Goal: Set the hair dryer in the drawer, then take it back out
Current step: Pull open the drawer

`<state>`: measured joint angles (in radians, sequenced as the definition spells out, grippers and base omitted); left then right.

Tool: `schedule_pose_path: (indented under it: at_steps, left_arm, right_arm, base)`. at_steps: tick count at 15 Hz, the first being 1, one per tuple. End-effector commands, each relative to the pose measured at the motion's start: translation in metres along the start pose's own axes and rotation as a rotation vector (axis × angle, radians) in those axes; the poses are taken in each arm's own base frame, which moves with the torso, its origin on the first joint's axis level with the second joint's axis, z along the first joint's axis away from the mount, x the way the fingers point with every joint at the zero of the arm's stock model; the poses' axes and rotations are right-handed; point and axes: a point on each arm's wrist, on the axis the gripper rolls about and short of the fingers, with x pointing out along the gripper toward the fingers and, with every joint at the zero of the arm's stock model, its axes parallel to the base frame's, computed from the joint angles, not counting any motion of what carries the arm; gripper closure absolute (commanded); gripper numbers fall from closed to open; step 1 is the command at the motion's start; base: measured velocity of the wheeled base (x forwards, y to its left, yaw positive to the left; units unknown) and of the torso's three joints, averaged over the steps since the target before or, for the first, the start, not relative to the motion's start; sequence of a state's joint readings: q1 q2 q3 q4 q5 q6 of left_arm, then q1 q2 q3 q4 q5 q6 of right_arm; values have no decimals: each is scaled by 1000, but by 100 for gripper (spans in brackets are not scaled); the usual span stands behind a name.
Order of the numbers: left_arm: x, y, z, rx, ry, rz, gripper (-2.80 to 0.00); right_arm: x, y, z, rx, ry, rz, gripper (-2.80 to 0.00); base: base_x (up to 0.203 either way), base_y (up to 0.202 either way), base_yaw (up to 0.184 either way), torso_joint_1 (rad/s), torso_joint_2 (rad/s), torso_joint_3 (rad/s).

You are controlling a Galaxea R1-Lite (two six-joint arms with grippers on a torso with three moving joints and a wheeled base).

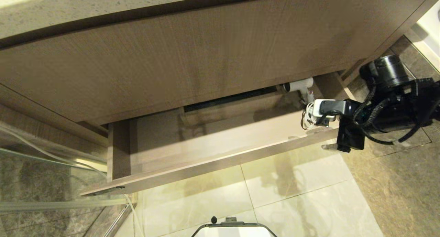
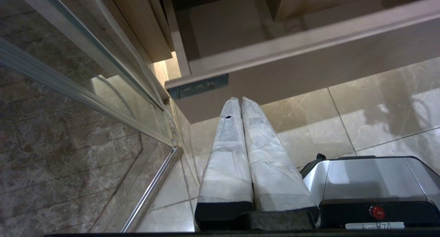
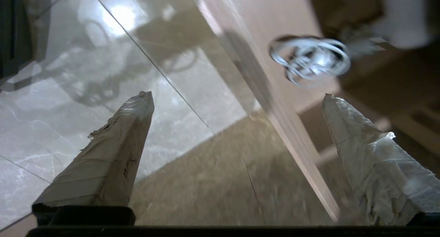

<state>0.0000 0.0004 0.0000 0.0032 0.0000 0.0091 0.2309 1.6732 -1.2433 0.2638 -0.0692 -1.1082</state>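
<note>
The wood-grain vanity drawer [image 1: 220, 161] stands pulled out over the tiled floor [image 1: 292, 195]. The white hair dryer [image 1: 299, 85] lies in its back right corner, cord [image 3: 309, 60] coiled alongside. The right gripper [image 3: 237, 96] hangs beside the drawer's right end, fingers spread, empty; the left gripper [image 2: 240, 101] rests below the drawer front, fingers together.

Readable text is minimal. White sticker [image 2: 374, 225] on the robot base [image 2: 371, 182], just under the red button [image 2: 377, 212], shows upside-down characters, roughly "VZA-4", not certain. Dark label [image 2: 198, 87] on the drawer [image 2: 309, 58] front corner has faint print, illegible.
</note>
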Motion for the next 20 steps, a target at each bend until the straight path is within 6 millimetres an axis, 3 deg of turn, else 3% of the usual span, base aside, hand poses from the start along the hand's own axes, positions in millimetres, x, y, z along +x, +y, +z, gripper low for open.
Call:
schedule_pose_path:
  at_steps: [1,6,7,13,17,20]
  left_arm:
    - [0,0,0,0,-1,1,0]
    - [0,0,0,0,-1,0,0]
    - [0,0,0,0,-1,0,0]
    - [0,0,0,0,-1,0,0]
    - [0,0,0,0,-1,0,0]
    - [0,0,0,0,-1,0,0]
  right_arm:
    - [-52,2,-6,14,-6,-94,-280]
    - [-107,5,-35,193,146,-214,-280]
    - [-118,9,-45,221,185,-229,0]
    - [-177,34,-78,382,301,-402,0]
    - [-200,51,-84,479,299,-485,0]
    - [-207,58,-85,485,288,-510,0]
  base:
    - [0,0,0,0,0,0]
    - [0,0,0,0,0,0]
    - [0,0,0,0,0,0]
    - [0,0,0,0,0,0]
    - [0,0,0,0,0,0]
    - [0,0,0,0,0,0]
